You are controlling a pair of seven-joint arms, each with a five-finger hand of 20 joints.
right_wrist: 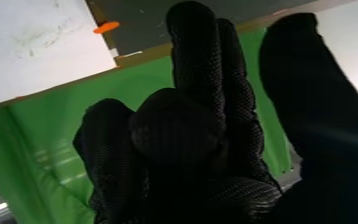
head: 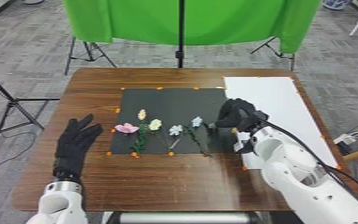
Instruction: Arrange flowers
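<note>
Fingers of your left hand (head: 76, 140) are spreading loosely over the brown table (head: 175, 187), pointing toward its far side, with that arm coming in straight from the near left. Your right arm (head: 291, 162) is slanting inward from the near right corner, passing over the white sheet (head: 264, 95), and your right hand (head: 237, 114) is hanging where that sheet and the black mat (head: 162, 97) are meeting. It is keeping a half-open shape: in the right wrist view its thumb (right_wrist: 304, 65) is standing straight and well apart from the fingers, some of which are reaching straight while others are bending inward (a loose hand, with nothing showing in that gap). The flowers are lying in a loose row on the mat, heads away from you and stems toward you: a pink flower (head: 127, 128) leftmost, a peach one (head: 142, 114), a cream one (head: 155, 124), a white one (head: 175, 130), and a pale blue one (head: 197, 121) nearest your right hand. Something small and grayish green (head: 212, 127) is sitting just beside that hand, though you cannot tell what.
</note>
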